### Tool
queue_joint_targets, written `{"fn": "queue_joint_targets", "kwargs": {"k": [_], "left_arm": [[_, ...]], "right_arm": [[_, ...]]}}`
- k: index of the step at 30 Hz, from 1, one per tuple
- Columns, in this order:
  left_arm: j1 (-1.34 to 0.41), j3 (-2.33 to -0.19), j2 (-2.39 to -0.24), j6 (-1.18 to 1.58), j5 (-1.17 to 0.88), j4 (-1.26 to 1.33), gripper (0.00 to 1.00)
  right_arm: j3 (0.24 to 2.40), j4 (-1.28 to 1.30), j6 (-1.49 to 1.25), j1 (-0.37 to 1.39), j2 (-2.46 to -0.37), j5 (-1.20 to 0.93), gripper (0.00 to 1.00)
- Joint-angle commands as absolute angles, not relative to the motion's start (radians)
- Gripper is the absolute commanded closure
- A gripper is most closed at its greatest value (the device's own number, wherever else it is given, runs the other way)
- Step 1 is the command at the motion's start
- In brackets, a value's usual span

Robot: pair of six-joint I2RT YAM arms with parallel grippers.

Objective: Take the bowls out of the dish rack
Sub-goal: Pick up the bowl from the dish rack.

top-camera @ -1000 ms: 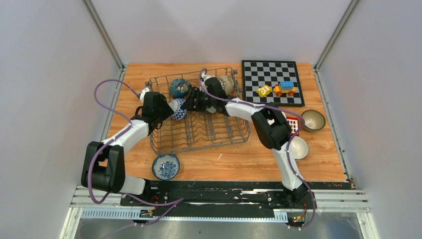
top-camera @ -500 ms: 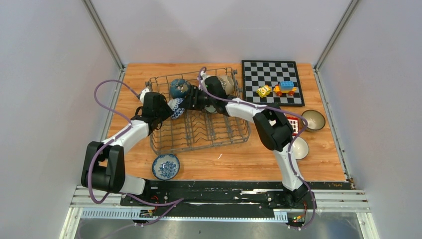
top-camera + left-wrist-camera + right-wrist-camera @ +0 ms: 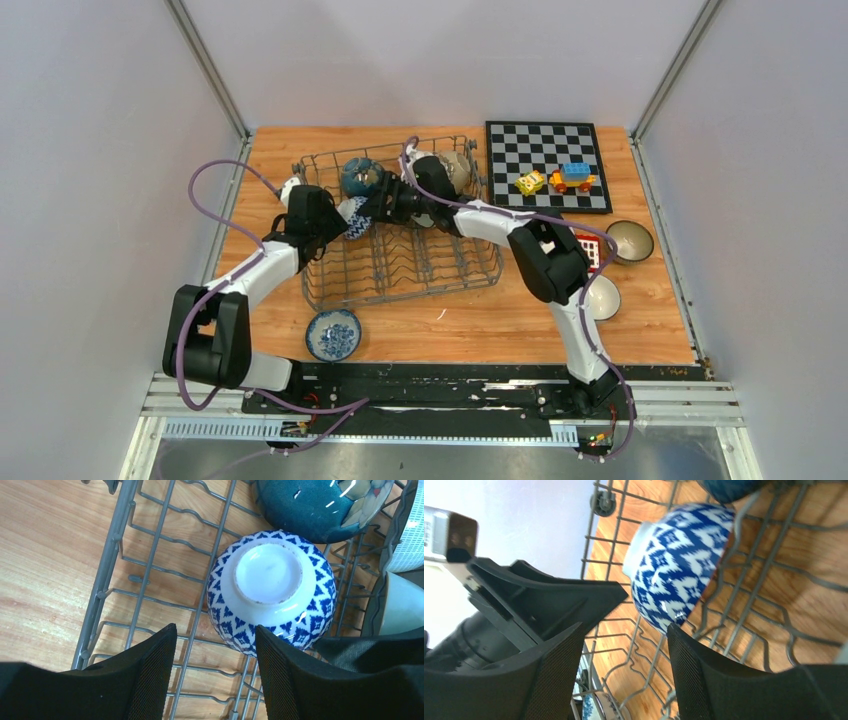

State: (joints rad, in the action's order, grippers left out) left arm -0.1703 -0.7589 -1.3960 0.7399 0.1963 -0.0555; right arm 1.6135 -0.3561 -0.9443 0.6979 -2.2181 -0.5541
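Observation:
The grey wire dish rack [image 3: 400,262] holds a blue-and-white patterned bowl [image 3: 354,220] on its side, a dark teal bowl [image 3: 360,176] and a beige bowl [image 3: 457,168]. In the left wrist view the patterned bowl [image 3: 272,592] shows its white foot, with the teal bowl [image 3: 320,505] behind it and a pale bowl [image 3: 402,605] at the right. My left gripper [image 3: 215,675] is open just short of the patterned bowl, its right finger near the rim. My right gripper [image 3: 624,675] is open too, on the other side of this bowl [image 3: 679,565].
Outside the rack lie a blue-patterned bowl [image 3: 333,333] near the front, a brown bowl [image 3: 630,241] and a pale bowl [image 3: 602,297] at the right. A chessboard [image 3: 545,165] carrying toy blocks [image 3: 572,177] sits at the back right.
My right gripper has edged left toward the patterned bowl and its jaws have widened a little. The left gripper has stayed put.

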Motion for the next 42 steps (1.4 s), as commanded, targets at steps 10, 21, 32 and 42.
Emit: {"fn": "queue_joint_targets", "kwargs": {"k": [10,21,32,42], "left_arm": [[-0.160,-0.742,-1.329,0.732,0.225,-0.074,0.39],[-0.160,-0.743,-1.352,0.732,0.222,-0.071,0.39],[-0.160,-0.754,-1.367,0.724,0.232,-0.067,0.39],[-0.160,-0.773,-1.380,0.726,0.236,-0.060,0.39]], "right_arm": [[1.492,-0.382,-0.977,0.726,-2.139,-0.455,0.32],[1.608,-0.286,-0.962,0.726,-2.222,-0.423,0.32],[1.562,-0.282,-0.859,0.701,-2.139,-0.371,0.30],[1.685,-0.241,-0.828,0.665,-2.230,-0.476,0.30]]}}
